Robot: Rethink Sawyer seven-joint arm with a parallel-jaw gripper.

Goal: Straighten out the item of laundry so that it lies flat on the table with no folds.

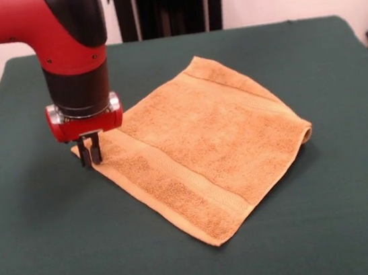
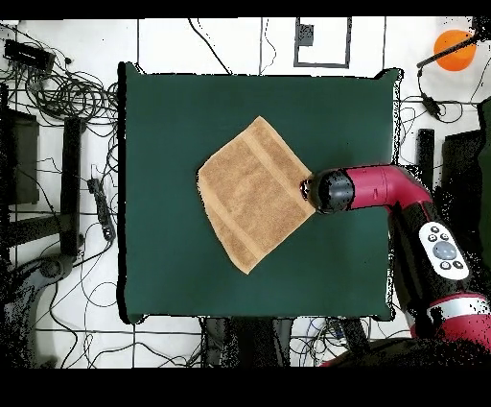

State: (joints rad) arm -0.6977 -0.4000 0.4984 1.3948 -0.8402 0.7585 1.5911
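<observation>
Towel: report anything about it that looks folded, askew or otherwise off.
The towel lies mostly flat but turned diagonal to the table edges. In the front view its right corner curls under in a small fold. The end effector stands at the opposite corner.

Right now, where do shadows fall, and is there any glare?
Front view: a soft shadow lies on the table beside the towel, under its curled corner; faint sheen on the red arm. Overhead view: even light, no glare on the cloth.

Mustard towel (image 1: 206, 151) spread diamond-wise on green table (image 1: 49, 250), one corner folded under.
</observation>
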